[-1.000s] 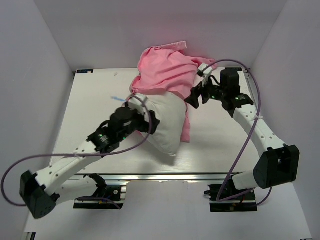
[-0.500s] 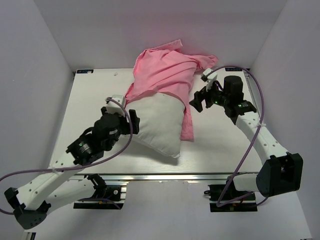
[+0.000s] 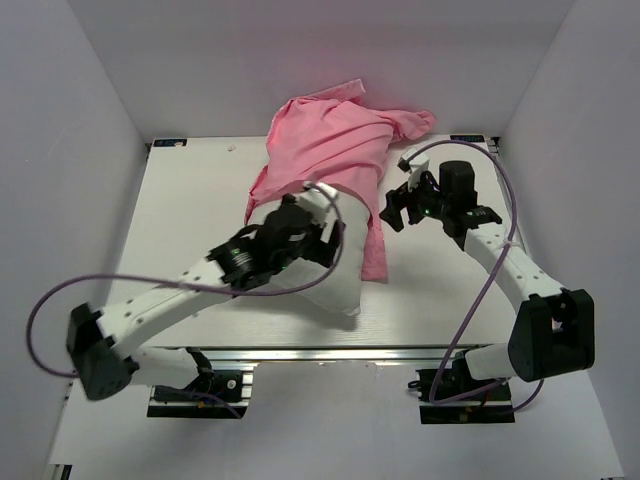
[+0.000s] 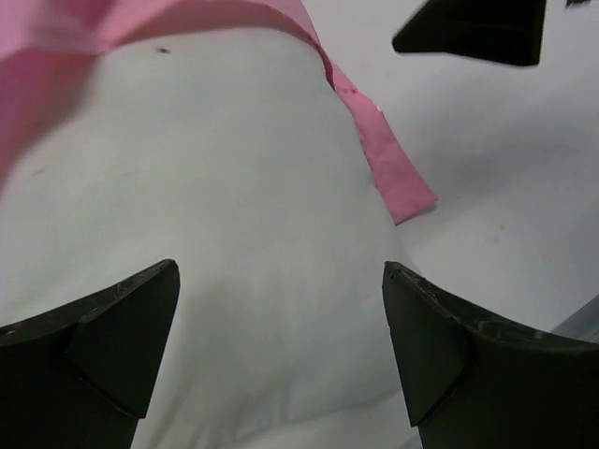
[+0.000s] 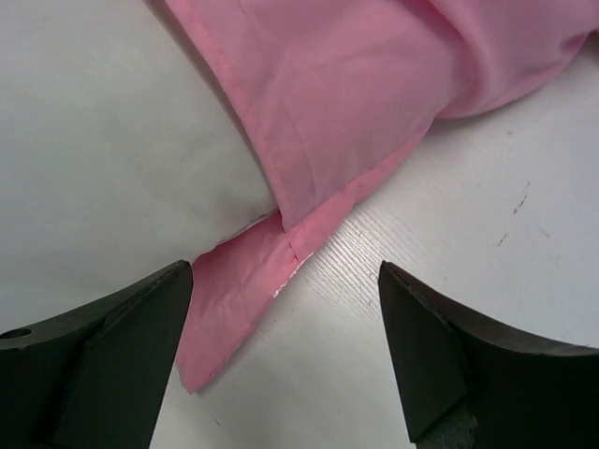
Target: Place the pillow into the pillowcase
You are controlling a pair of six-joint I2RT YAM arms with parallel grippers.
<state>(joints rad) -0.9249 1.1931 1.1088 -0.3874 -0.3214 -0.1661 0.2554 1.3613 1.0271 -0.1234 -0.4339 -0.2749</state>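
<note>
Near edge: the pillow's (image 3: 345,278) lowest corner lies close to the near edge of the table (image 3: 180,220), just ahead of the arm bases.

Left gripper (image 3: 322,236): I have it over the bare white middle of the pillow (image 4: 234,187), jaws spread wide with nothing between them. In its wrist view both fingertips (image 4: 140,309) frame plain pillow fabric. I cannot tell whether they press into it.

Right gripper (image 3: 393,210): just beside the pillow's right flank, jaws also wide and gripping nothing. Its wrist view looks down on the pink hem of the pillowcase (image 5: 346,94), where it crosses the pillow (image 5: 94,140) and trails onto the tabletop (image 5: 449,309) as a flat strip.

Contents: the far end of the pillow sits inside the pillowcase (image 3: 325,150), and the near part sticks out uncovered. The mouth runs across the pillow at a slant, with one pink flap (image 4: 379,150) hanging down the right side.

Far side: the rest of the pillowcase is bunched and wrinkled at the far edge of the table, close to the back wall.

Room: a broad stretch of tabletop shows left of the pillow, and a narrower one lies to its right, around the right arm.
</note>
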